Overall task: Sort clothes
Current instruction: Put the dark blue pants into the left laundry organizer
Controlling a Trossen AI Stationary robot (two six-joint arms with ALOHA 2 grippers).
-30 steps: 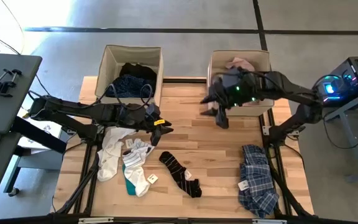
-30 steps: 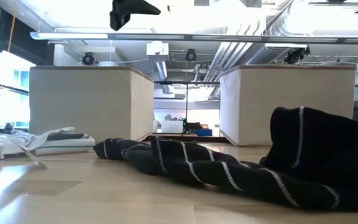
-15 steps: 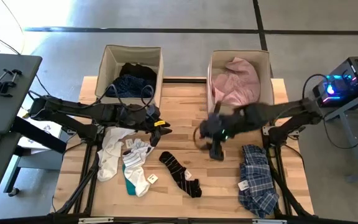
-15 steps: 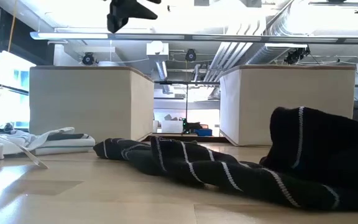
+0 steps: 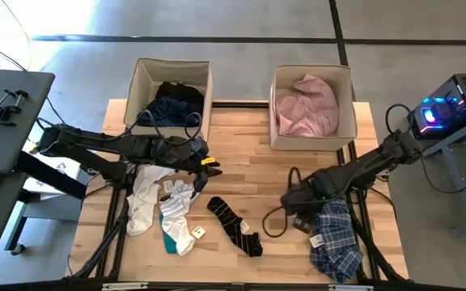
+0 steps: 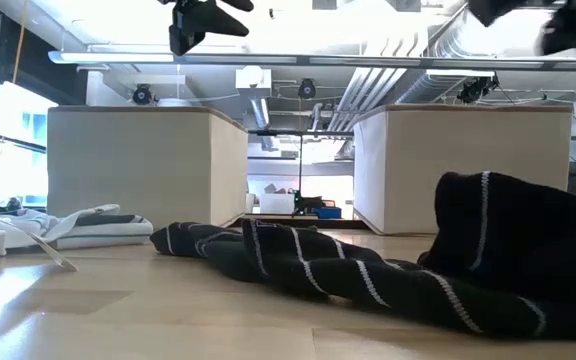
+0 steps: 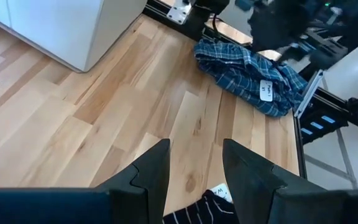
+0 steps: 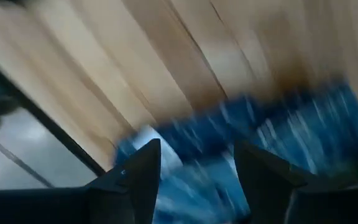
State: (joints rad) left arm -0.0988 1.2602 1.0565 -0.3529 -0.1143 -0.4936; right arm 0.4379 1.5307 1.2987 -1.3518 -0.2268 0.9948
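Right gripper (image 5: 298, 217) hovering over plaid shirt (image 5: 336, 234) at table's 4 o'clock, fingers parted, empty. Left gripper (image 5: 205, 166) waiting above striped socks (image 5: 235, 226), also parted. Risk: pinching only one fabric layer, shirt slipping mid-carry.

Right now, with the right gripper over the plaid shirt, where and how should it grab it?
Likely the bunched upper end of the plaid shirt, nearest the open right gripper, coming straight down. The shirt lies crumpled in a long heap on the table, so raised folds there give the fingers cloth to pinch; the flat edges offer less.
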